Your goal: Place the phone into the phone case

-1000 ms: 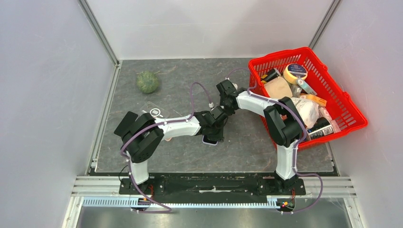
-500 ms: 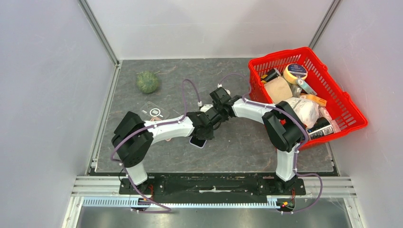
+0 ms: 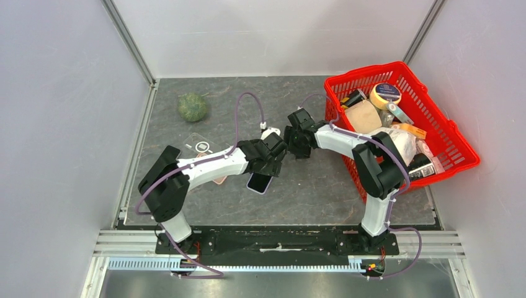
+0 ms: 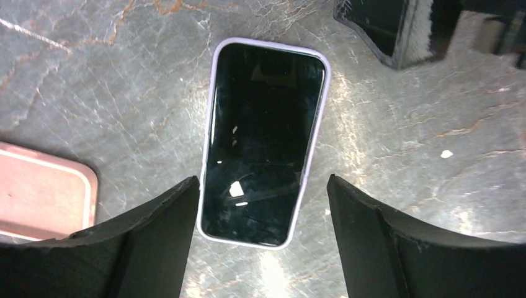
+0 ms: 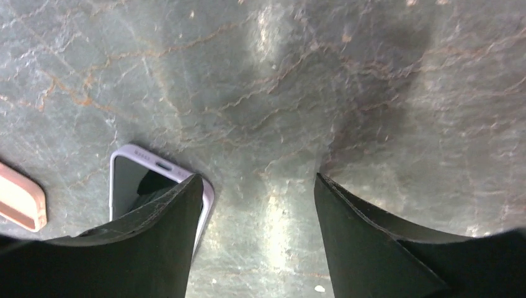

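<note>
The phone [image 4: 263, 143] has a dark screen and a lavender rim. It lies flat, screen up, on the grey table [image 3: 310, 186]. My left gripper [image 4: 262, 186] hangs open just above its near end, one finger on each side, touching nothing. In the top view the phone [image 3: 259, 182] lies just below the left gripper [image 3: 265, 162]. My right gripper [image 3: 296, 144] stands open to its right over bare table. The right wrist view shows that gripper [image 5: 258, 177] empty, with the phone [image 5: 133, 180] behind its left finger. A clear phone case [image 3: 200, 146] with a white ring lies at left.
A flat pink item [image 4: 43, 192] lies left of the phone, partly under the left arm [image 3: 218, 180]. A green ball [image 3: 193, 107] sits at the back left. A red basket [image 3: 366, 69] full of several goods stands at the right, close to the right arm.
Both grippers opened and let go of the phone, which now lies on the table. The right gripper drew back to the right, and the left arm swung slightly left.
</note>
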Robot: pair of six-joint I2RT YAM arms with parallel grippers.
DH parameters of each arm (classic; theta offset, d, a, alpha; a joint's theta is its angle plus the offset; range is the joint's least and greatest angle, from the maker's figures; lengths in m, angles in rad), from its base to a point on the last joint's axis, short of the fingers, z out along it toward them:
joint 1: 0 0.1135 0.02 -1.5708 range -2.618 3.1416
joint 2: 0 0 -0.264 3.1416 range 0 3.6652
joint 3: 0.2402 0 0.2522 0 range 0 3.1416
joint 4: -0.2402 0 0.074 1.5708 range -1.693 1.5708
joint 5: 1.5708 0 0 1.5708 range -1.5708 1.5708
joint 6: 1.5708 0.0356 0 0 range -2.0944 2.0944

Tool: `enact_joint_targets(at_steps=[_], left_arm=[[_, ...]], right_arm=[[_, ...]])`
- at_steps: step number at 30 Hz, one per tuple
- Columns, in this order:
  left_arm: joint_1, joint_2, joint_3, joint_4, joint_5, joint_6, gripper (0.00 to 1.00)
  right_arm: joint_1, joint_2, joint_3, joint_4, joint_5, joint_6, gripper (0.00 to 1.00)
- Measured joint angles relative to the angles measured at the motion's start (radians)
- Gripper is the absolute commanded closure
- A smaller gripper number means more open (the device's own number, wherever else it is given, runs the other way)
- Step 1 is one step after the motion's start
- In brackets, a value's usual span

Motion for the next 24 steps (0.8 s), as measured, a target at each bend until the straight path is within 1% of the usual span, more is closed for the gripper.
enact_joint_targets(at_steps=[3, 10, 13, 18, 24], left_arm=[[0.020, 0.036, 0.004, 0.012, 0.018, 0.063, 0.15], [0.074, 0.084, 0.004, 0.056, 0.113, 0.199, 0.13], [0.076, 0.094, 0.004, 0.074, 0.161, 0.238, 0.13], [0.082, 0.117, 0.004, 0.098, 0.209, 0.262, 0.12], [0.083, 0.141, 0.014, 0.101, 0.203, 0.281, 0.11]], right_arm=[[0.002, -0.024, -0.011, -0.014, -0.020, 0.002, 0.18], [0.000, -0.082, -0.037, -0.016, -0.036, 0.004, 0.10], [-0.005, -0.090, -0.049, -0.019, -0.031, -0.001, 0.09], [-0.010, -0.092, -0.063, -0.033, -0.018, -0.014, 0.08], [-0.013, -0.092, -0.072, -0.035, 0.006, -0.028, 0.08]])
